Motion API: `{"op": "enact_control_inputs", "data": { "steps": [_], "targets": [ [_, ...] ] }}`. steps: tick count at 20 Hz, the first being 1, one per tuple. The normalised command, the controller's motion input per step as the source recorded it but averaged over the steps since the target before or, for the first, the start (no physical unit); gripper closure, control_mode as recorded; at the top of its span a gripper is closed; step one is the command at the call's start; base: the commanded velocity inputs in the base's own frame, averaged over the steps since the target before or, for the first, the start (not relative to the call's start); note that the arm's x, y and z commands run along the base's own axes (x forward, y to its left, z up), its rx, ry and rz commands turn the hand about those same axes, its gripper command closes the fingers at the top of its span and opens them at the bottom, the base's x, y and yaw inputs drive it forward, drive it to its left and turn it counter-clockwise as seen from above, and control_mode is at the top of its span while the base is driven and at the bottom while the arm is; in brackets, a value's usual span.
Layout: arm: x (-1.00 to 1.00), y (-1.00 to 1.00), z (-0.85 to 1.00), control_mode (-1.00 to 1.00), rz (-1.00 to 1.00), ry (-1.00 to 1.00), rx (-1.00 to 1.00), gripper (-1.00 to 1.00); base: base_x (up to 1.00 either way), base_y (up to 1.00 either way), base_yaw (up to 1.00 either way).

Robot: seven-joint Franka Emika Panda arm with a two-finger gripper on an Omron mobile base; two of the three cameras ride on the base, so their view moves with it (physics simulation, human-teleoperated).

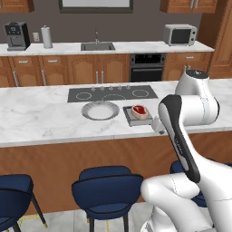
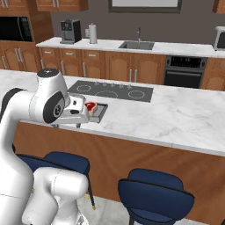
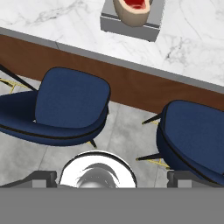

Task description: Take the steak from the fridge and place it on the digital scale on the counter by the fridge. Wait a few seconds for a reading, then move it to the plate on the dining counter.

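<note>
The small red raw steak with a pale rim (image 1: 140, 111) lies on the flat square grey digital scale (image 1: 132, 119), just at 3 o'clock of the round grey-white plate (image 1: 87, 113) on the white veined marble dining counter (image 1: 41, 118). The two-finger gripper (image 3: 112, 177) hangs off the counter's near edge above the navy blue stools (image 3: 70, 105), its dark tips spread wide with nothing between them.

The small red raw steak with a pale tan rim (image 1: 140, 111) lies on the flat square grey digital scale (image 1: 131, 120), ahead of the tool. The round grey-white plate (image 1: 100, 110) sits just beside the scale on the white marble bench (image 1: 41, 118).
</note>
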Motion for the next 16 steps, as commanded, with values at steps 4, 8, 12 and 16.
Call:
{"op": "enact_control_inputs", "data": {
  "steps": [4, 8, 12, 16],
  "targets": [
    [0.48, 0.02, -0.04, -1.0, 0.0, 0.0, -0.02, -1.0, 0.0, 0.0, 0.0],
    [1.0, 0.12, -0.11, -1.0, 0.0, 0.02, -0.05, -1.0, 0.0, 0.0, 0.0],
    [1.0, 0.0, -0.05, -1.0, -0.01, 0.05, 0.0, -1.0, 0.0, 0.0, 0.0],
    [1.0, -0.06, -0.07, -1.0, -0.01, 0.04, 0.06, -1.0, 0.0, 0.0, 0.0]
  ]
}}
